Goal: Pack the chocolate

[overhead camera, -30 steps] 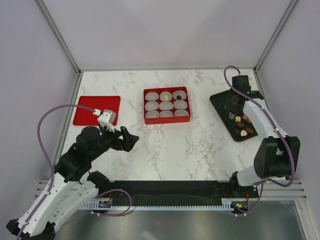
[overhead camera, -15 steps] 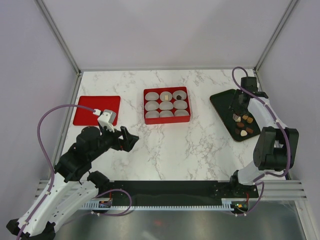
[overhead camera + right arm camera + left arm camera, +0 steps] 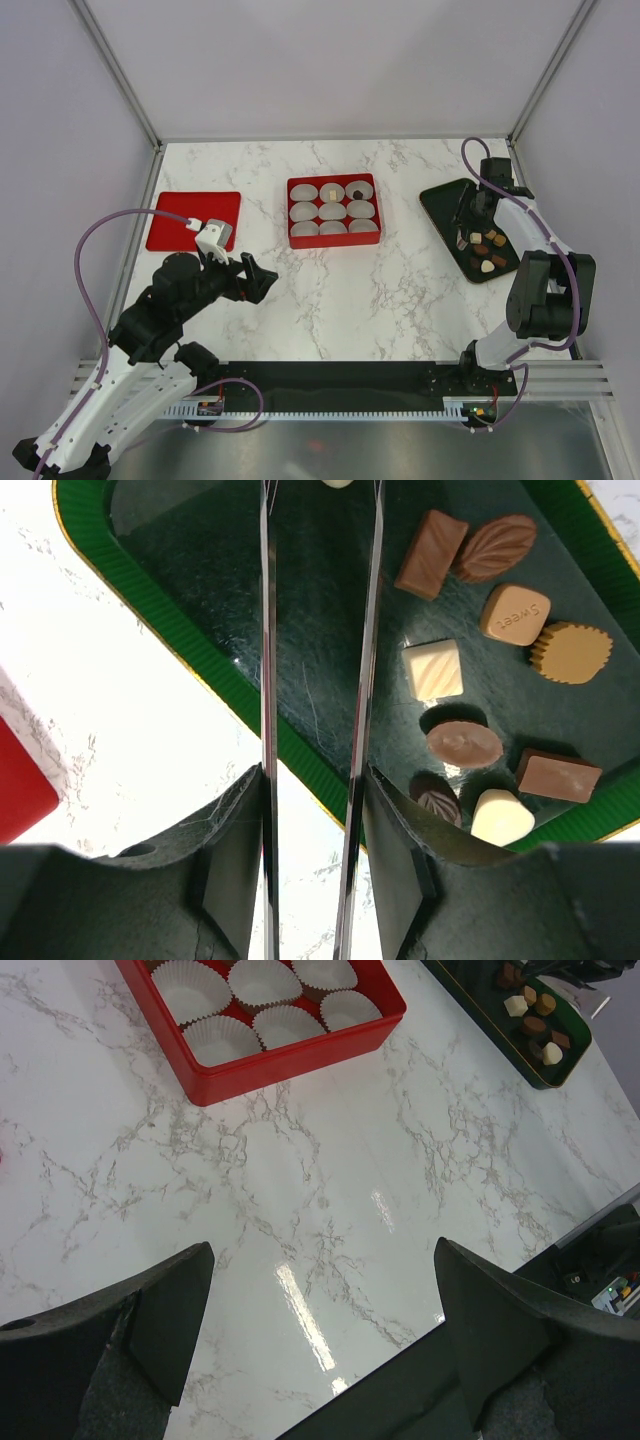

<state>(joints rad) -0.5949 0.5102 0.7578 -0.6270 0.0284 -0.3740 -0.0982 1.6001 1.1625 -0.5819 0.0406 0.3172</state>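
The chocolate lies as several small brown, tan and cream pieces (image 3: 487, 250) on a dark green tray (image 3: 445, 200) at the right. My right gripper (image 3: 470, 215) hovers over the tray, shut on metal tongs (image 3: 268, 630). In the right wrist view the gripper (image 3: 312, 780) shows with a cream piece (image 3: 338, 482) between the tongs' tips at the top edge; whether it is gripped I cannot tell. A cream square (image 3: 432, 670) lies beside the tongs. The red box (image 3: 333, 240) holds one cream piece (image 3: 331, 191) and one dark piece (image 3: 358, 190). My left gripper (image 3: 258, 280) is open and empty.
A red lid (image 3: 193, 220) lies flat at the left. In the left wrist view the left gripper (image 3: 325, 1250) hangs over bare marble near the table's front edge, with the box wall (image 3: 300, 1055) and the tray (image 3: 470, 1005) farther off.
My right wrist has shifted a little to the right over the tray, and the tongs now point down at the cream piece. The left arm has not moved.
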